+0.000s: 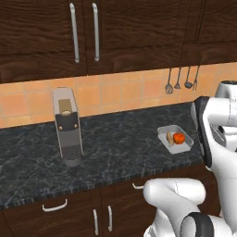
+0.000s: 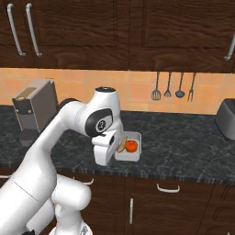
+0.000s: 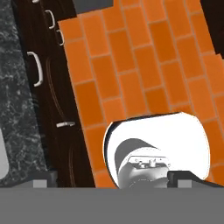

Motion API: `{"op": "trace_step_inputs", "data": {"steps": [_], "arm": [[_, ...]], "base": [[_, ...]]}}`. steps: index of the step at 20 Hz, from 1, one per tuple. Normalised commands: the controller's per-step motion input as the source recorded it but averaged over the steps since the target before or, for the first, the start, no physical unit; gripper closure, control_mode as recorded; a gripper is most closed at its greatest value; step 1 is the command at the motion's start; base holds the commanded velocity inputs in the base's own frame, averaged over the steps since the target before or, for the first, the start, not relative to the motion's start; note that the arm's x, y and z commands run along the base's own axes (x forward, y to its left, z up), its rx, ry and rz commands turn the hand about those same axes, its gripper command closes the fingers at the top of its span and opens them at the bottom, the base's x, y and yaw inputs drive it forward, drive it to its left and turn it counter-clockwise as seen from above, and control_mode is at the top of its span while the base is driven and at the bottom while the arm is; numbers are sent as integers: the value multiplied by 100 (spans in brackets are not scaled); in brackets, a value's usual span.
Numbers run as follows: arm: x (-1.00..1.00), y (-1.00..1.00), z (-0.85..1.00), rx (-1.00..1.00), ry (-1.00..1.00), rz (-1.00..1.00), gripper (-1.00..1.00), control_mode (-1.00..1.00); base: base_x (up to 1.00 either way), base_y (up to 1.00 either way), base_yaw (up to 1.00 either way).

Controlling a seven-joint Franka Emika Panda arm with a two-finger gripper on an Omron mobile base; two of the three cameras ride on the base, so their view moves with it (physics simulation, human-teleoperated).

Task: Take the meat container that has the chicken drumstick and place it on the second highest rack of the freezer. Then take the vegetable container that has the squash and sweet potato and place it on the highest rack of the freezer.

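Countertop (image 1: pixel 115 139) of dark speckled stone holds a shallow grey vegetable container (image 1: pixel 175 139) with the red-orange squash (image 1: pixel 179 138) beside the tan sweet potato (image 1: pixel 170 138), well apart from a coffee machine (image 1: pixel 67 126) to its left. The white arm's gripper (image 3: pixel 111 177) hangs just in front of the counter edge near the container, pointing at the orange tiled floor (image 3: pixel 144 65), its jaws spread wide and holding nothing.

A coffee machine (image 1: pixel 67 126) stood on the dark counter (image 1: pixel 115 143), far left of the hanging utensils (image 1: pixel 181 79).
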Motion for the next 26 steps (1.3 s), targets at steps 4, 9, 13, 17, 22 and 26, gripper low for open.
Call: {"op": "trace_step_inputs", "data": {"steps": [4,9,13,17,22,26], "arm": [[52,-12,-52,7,-1,27,-100,-100],[44,-5,-34,11,-5,26,-100,-100],[63,0,-37,12,0,14,-100,-100],[71,0,-28,9,0,8,-100,-100],[49,0,-18,1,3,2,-100,-100],[64,0,-41,0,4,0,-100,-100]], "base": [[0,0,0],[0,0,0],[0,0,0],[0,0,0],[0,0,0],[0,0,0]]}}
